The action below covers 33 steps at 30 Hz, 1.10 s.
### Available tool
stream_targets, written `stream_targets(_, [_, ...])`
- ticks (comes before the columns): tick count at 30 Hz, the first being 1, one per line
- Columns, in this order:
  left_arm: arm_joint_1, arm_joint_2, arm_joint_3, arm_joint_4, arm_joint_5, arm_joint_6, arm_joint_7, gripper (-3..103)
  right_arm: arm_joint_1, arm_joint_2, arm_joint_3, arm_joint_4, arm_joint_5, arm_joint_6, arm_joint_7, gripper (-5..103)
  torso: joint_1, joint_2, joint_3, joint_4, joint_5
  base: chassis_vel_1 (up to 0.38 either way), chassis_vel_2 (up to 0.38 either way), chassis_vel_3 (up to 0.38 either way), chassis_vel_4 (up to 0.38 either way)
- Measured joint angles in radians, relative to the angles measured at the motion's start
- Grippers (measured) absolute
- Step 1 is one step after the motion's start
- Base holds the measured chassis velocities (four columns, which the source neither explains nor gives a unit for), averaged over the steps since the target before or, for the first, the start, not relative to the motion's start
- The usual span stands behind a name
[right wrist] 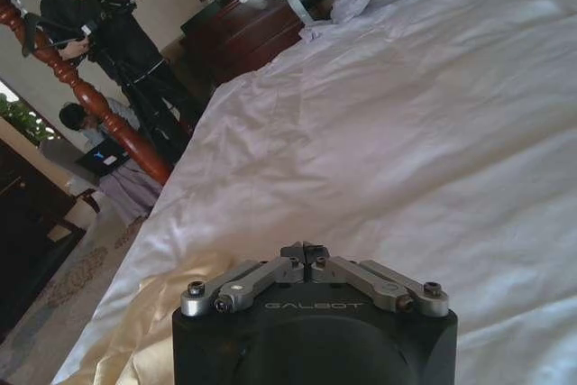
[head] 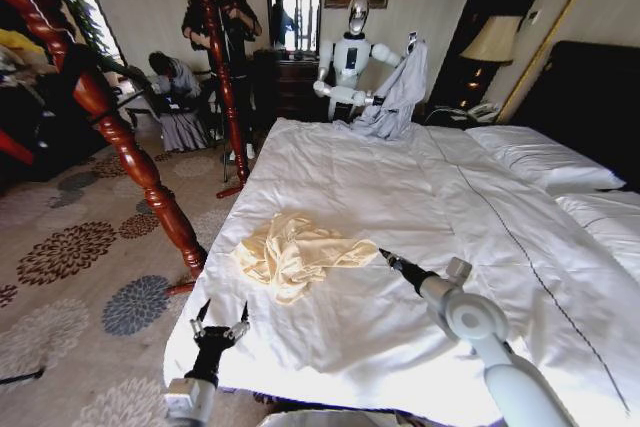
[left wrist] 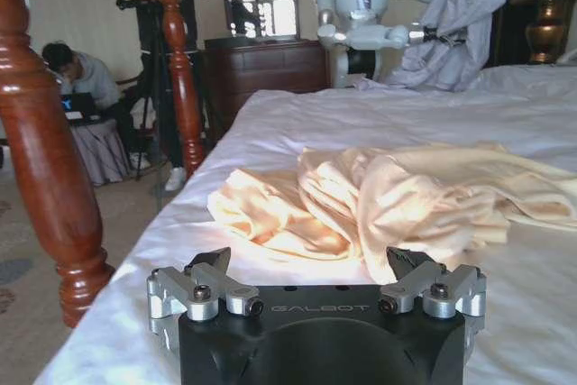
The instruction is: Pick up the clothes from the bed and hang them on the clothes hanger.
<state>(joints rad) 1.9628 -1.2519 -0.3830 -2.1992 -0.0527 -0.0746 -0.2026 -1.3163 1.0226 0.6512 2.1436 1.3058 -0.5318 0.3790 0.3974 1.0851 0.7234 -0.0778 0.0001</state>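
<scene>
The clothes [head: 290, 252] lie crumpled, pale cream-yellow, on the near left part of the bed [head: 400, 177], which has a white duvet. My right gripper [head: 385, 258] reaches in from the right, its tip at the garment's right end. In the right wrist view this gripper [right wrist: 306, 251] is shut, with cream fabric [right wrist: 135, 349] under its body and no cloth seen between the tips. My left gripper [head: 222, 324] hovers open at the bed's near left edge. In the left wrist view it [left wrist: 311, 270] faces the clothes [left wrist: 388, 196] a short way off. The clothes hanger is a turned red-brown wooden stand left of the bed.
Turned red-brown wooden posts [head: 130, 147] stand left of the bed over patterned carpet. Another robot [head: 350, 57] at the far bed edge holds a grey garment [head: 400, 97]. White pillows [head: 540, 157] and a dark headboard are at the right.
</scene>
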Motion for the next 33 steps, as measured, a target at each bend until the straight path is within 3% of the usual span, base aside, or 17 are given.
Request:
stream_targets(7, [-0.031, 0.023, 0.061, 0.053, 0.021, 0.0, 0.0, 99, -0.01, -0.021, 0.037, 0.003, 0.0, -0.001, -0.001, 0, 0.0, 0.0, 0.0, 0.0, -0.0001, 0.0, 0.0, 0.0, 0.0])
stream_targets(12, [-0.046, 0.022, 0.067, 0.065, 0.01, 0.002, -0.002, 96, -0.067, -0.013, 0.015, 0.005, -0.097, -0.019, -0.069, -2, 0.0, 0.0, 0.0, -0.0003, 0.0, 0.0, 0.0, 0.0, 0.0])
stream_targets(17, [-0.047, 0.02, 0.053, 0.057, -0.004, 0.005, -0.004, 100, -0.067, 0.011, -0.054, -0.057, -0.253, -0.017, -0.13, 14, 0.0, 0.0, 0.0, 0.0, 0.0, 0.0, 0.0, 0.0, 0.0])
stream_targets(18, [-0.045, 0.023, 0.042, 0.053, -0.008, 0.005, -0.005, 100, -0.067, 0.014, -0.083, -0.088, -0.313, -0.01, -0.152, 25, 0.0, 0.0, 0.0, 0.0, 0.0001, 0.0, 0.0, 0.0, 0.0])
stream_targets(20, [-0.044, 0.023, 0.036, 0.05, -0.011, 0.006, -0.005, 100, -0.067, 0.015, -0.1, -0.108, -0.346, -0.004, -0.164, 25, 0.0, 0.0, 0.0, -0.0001, 0.0, 0.0, 0.0, 0.0, 0.0])
stream_targets(23, [-0.036, 0.022, 0.015, 0.039, -0.019, 0.006, -0.005, 100, -0.064, 0.021, -0.137, -0.178, -0.457, 0.024, -0.198, 41, 0.0, 0.0, 0.0, -0.0001, 0.0001, 0.0, 0.0, 0.0, 0.0])
stream_targets(26, [-0.033, 0.019, 0.01, 0.035, -0.02, 0.006, -0.005, 100, -0.061, 0.022, -0.142, -0.201, -0.493, 0.037, -0.208, 46, 0.0, 0.0, 0.0, -0.0001, 0.0, 0.0, 0.0, 0.0, 0.0])
stream_targets(29, [-0.029, 0.013, 0.004, 0.031, -0.021, 0.006, -0.005, 100, -0.056, 0.017, -0.146, -0.221, -0.508, 0.045, -0.215, 62, 0.0, 0.0, 0.0, -0.0001, -0.0001, 0.0, 0.0, 0.0, 0.0])
stream_targets(32, [-0.027, 0.011, 0.002, 0.031, -0.021, 0.006, -0.006, 100, -0.055, 0.015, -0.152, -0.224, -0.502, 0.045, -0.219, 68, 0.0, 0.0, 0.0, -0.0001, -0.0002, 0.0, 0.0, 0.0, 0.0])
stream_targets(33, [-0.026, 0.009, 0.001, 0.031, -0.021, 0.006, -0.006, 100, -0.052, 0.016, -0.159, -0.23, -0.499, 0.043, -0.221, 79, 0.0, 0.0, 0.0, -0.0001, -0.0002, 0.0, 0.0, 0.0, 0.0])
